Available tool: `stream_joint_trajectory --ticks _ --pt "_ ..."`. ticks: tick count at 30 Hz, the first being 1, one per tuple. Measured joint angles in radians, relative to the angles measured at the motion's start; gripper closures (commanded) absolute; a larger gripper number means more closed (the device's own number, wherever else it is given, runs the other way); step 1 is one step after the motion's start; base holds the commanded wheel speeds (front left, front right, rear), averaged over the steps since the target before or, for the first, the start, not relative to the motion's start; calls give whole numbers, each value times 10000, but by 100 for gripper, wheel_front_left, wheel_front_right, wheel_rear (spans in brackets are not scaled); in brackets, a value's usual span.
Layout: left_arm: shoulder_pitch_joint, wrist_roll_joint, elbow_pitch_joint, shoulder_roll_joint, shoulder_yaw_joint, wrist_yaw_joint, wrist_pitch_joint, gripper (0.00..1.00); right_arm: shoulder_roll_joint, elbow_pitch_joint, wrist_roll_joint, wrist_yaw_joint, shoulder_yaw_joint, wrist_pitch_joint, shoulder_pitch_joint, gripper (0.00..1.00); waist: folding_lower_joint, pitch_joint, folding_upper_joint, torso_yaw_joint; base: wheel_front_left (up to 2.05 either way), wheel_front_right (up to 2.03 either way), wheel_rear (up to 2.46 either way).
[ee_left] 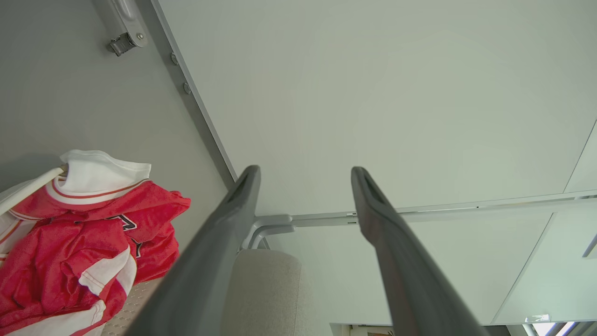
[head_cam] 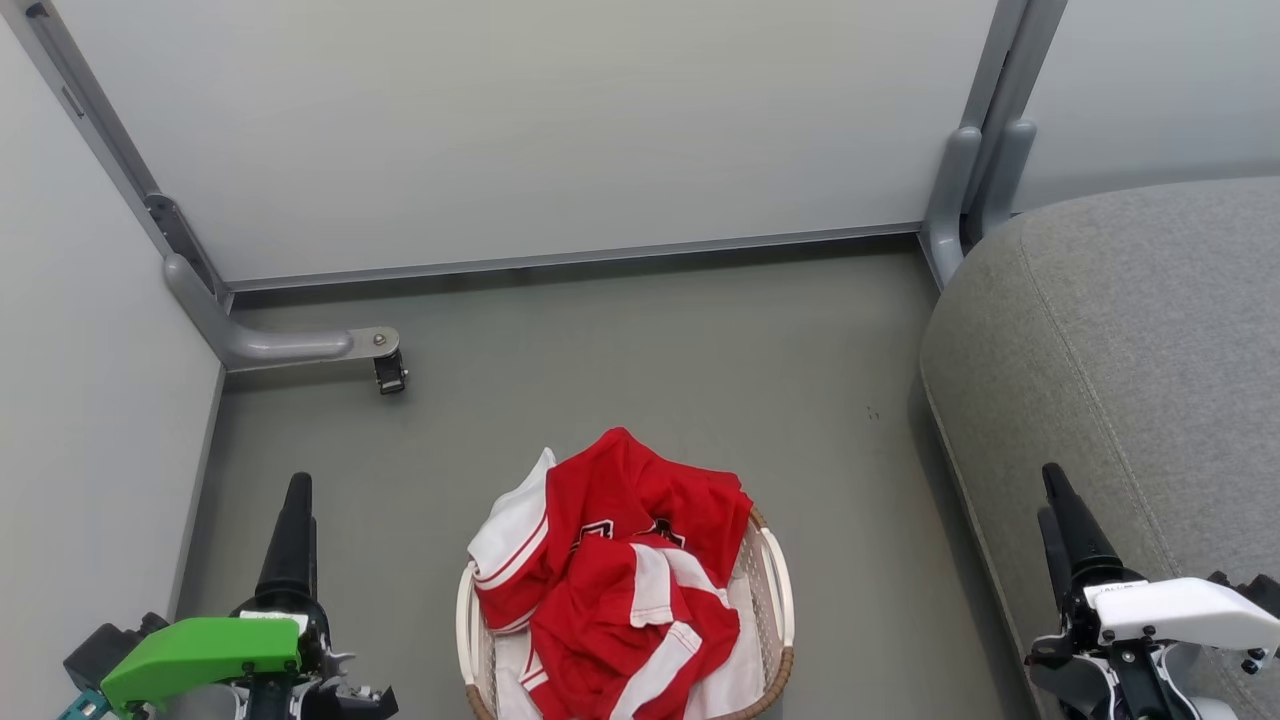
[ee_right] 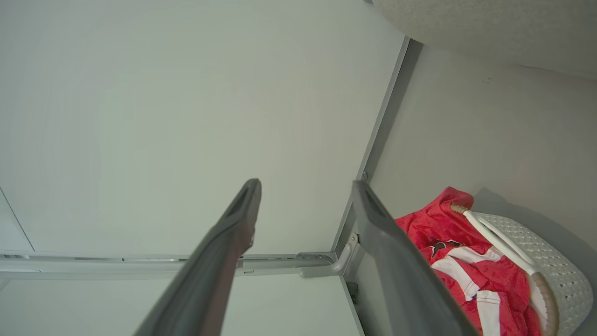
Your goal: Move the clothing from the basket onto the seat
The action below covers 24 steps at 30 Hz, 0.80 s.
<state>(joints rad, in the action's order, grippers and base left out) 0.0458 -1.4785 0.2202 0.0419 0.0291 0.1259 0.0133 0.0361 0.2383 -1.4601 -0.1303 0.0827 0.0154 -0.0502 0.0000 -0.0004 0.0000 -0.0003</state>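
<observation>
hovering at the very start of the job: no piece is on the seat yet, as far as i can see. all the clothing [head_cam: 620,560] lies heaped in the basket [head_cam: 781,600], which stands on the grey floor [head_cam: 650,330] between my arms. the visible part of the seat [head_cam: 1130,380], on my right, carries no jersey. my left pincer [ee_left: 304,170] stands wide apart and holds nothing; my right pincer [ee_right: 305,184] is the same, spread and empty, near the seat's edge. everything is left to do: reach in, lift, carry across. the jerseys are thin red fabric with white panels and striped trim, crumpled and spilling over the far rim; i judge they will drape and trail. the basket is oval, perforated white plastic with a brown woven rim. the seat is coarse grey upholstery, rounded and stitched.
</observation>
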Motion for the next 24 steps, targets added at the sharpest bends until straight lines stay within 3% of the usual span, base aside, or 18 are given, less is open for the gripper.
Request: stream_joint_trajectory --ticks 24 --pt "-231 5173 -782 8 -742 -516 -865 0 35 -1081 5269 0 -466 -867 213 0 0 -12 0 7 0 0 0"
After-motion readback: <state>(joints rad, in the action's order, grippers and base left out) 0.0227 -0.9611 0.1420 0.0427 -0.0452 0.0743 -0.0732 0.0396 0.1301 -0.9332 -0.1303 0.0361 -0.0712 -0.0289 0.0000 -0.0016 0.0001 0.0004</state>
